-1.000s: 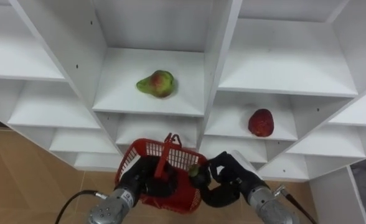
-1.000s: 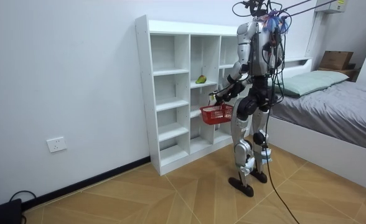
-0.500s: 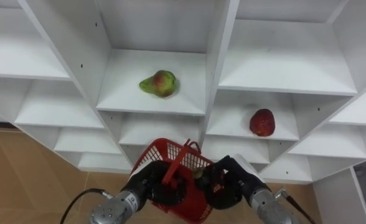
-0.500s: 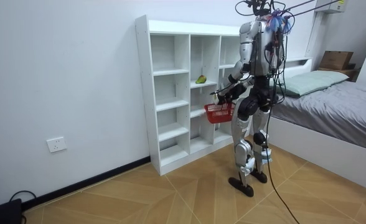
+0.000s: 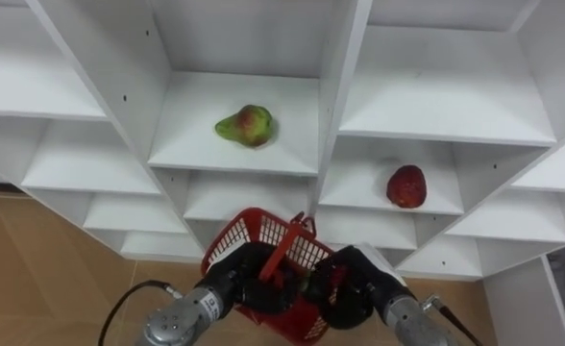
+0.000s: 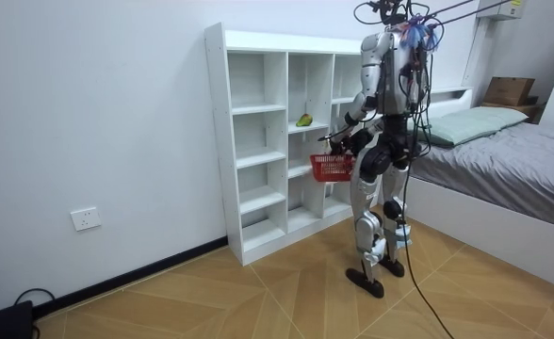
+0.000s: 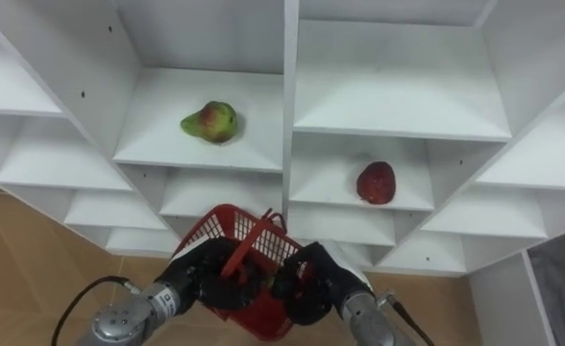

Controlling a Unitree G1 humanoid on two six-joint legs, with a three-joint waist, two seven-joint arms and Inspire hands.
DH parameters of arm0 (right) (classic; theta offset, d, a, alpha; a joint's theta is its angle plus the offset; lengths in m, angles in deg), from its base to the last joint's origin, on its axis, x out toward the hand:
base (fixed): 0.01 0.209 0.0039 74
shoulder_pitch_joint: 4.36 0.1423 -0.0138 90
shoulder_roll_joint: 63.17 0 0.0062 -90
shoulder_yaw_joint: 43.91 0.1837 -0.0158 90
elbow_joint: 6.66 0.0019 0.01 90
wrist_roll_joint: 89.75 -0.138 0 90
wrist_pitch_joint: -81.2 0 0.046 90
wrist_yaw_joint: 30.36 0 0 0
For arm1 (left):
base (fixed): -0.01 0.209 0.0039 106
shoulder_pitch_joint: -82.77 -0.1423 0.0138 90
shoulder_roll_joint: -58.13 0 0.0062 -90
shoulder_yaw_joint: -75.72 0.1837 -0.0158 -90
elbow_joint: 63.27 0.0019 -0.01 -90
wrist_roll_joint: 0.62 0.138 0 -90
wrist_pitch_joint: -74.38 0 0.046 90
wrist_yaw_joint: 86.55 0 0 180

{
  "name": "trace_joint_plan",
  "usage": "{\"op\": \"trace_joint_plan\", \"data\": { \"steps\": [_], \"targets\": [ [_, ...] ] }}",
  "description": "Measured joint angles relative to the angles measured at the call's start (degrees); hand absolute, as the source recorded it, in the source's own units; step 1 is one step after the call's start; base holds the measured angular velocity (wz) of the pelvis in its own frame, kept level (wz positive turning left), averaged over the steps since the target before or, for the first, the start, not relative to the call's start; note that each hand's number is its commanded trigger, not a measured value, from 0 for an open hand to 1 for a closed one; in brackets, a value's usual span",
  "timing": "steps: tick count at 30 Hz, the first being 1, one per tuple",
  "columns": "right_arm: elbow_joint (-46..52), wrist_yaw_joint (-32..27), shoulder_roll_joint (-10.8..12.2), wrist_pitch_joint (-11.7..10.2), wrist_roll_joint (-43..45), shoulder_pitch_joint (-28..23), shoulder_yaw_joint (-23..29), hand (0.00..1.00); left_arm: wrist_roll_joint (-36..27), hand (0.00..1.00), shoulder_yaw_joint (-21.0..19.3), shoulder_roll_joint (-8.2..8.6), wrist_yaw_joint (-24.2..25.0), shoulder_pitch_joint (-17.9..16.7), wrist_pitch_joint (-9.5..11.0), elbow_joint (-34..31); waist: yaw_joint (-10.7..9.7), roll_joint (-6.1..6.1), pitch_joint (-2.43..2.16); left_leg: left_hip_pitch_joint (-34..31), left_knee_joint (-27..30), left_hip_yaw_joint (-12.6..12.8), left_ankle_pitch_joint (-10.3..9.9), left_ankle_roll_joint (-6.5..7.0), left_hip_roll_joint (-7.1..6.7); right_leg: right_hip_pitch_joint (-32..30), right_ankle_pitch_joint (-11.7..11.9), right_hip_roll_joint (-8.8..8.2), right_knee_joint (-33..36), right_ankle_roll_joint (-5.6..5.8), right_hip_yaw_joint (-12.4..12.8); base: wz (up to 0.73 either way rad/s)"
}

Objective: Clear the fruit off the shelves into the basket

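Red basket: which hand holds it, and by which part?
The left hand holds the red basket by its handle, fingers curled round it. The right hand sits at the basket's rim; whether it grips anything cannot be told.

A grey-covered bed (image 6: pixel 531 155) lies at three o'clock in the room view, a brown cardboard box (image 6: pixel 509 90) at two, a white wall socket (image 6: pixel 86 219) at eight.

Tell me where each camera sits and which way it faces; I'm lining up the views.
Left eye view: on the head, looking down at the shelves, green fruit and red fruit; the left robot hand holds the basket, with the right robot hand at its side.
Right eye view: just beside it, same scene.
Room view: across the room, facing the whole robot standing at the shelves.
Shared: shelves, green fruit, basket.
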Motion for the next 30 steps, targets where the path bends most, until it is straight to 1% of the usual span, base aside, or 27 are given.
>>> {"op": "trace_joint_plan", "data": {
  "steps": [2, 7, 18, 22, 25, 28, 30],
  "targets": [
    [-0.05, 0.07, 0.09, -0.16, 0.0, -0.08, -0.08, 0.0, 0.01, 1.0, 0.61, -0.04, 0.12, 0.0, 0.04, -0.2, -0.02, -0.08, 0.07, -0.02, 0.0, -0.03, 0.0, 0.0, -0.01, -0.01, 0.0, 0.0, -0.01, 0.0, -0.02, 0.0],
    [-0.07, 0.06, 0.01, -0.17, -0.02, -0.06, -0.07, 0.0, -0.01, 1.0, 0.93, -0.05, 0.34, 0.0, 1.15, -0.28, 0.0, -0.12, 0.09, -0.02, -0.01, -0.06, 0.0, 0.0, -0.01, -0.01, 0.0, 0.0, 0.0, 0.0, -0.02, 0.0],
    [-0.19, 0.66, -0.07, -0.17, -0.06, -0.17, -0.33, 0.0, 0.03, 1.0, 0.94, -0.15, 0.8, -0.04, 1.21, -0.25, 0.02, -0.13, 0.08, 0.02, 0.05, -0.03, 0.01, 0.01, -0.02, -0.02, 0.0, 0.01, 0.2, 0.0, 0.01, 0.0],
    [-0.05, 0.77, -0.19, 0.11, 0.09, -0.2, -1.09, 0.0, 0.07, 1.0, 0.93, -0.65, 0.81, -0.18, 1.13, 0.35, 0.02, -0.11, 0.07, 0.14, 0.1, 0.08, 0.01, 0.01, -0.02, -0.01, 0.0, 0.06, 0.47, 0.0, 0.0, 0.0],
    [0.67, 1.32, -0.85, 0.35, 0.51, -0.34, -1.63, 0.0, 0.09, 1.0, 0.88, -0.94, 0.46, -0.21, 0.88, 0.8, 0.04, -0.1, 0.04, 0.17, 0.18, -0.15, 0.02, 0.03, -0.07, 0.09, 0.0, 0.28, 0.53, 0.0, -0.1, 0.0],
    [2.75, 1.96, -1.48, 1.04, 2.17, -0.52, -2.4, 0.0, 0.09, 1.0, 0.4, -1.07, -0.61, -0.28, 0.74, 2.85, 0.29, -0.1, 0.02, 0.63, 0.18, -0.1, 0.05, 0.04, -0.06, 0.44, 0.0, 0.36, 0.57, 0.0, 0.09, -0.01],
    [5.59, 2.04, -2.67, 1.29, 2.05, -0.71, -3.3, 0.0, 0.01, 1.0, 0.28, -1.04, -1.87, -0.8, 0.71, 5.01, 0.32, -0.1, 0.0, 1.67, 0.09, -0.14, 0.05, 0.04, -0.02, 1.51, 0.0, 0.42, 0.51, 0.0, 0.03, 0.0]
  ]
}}
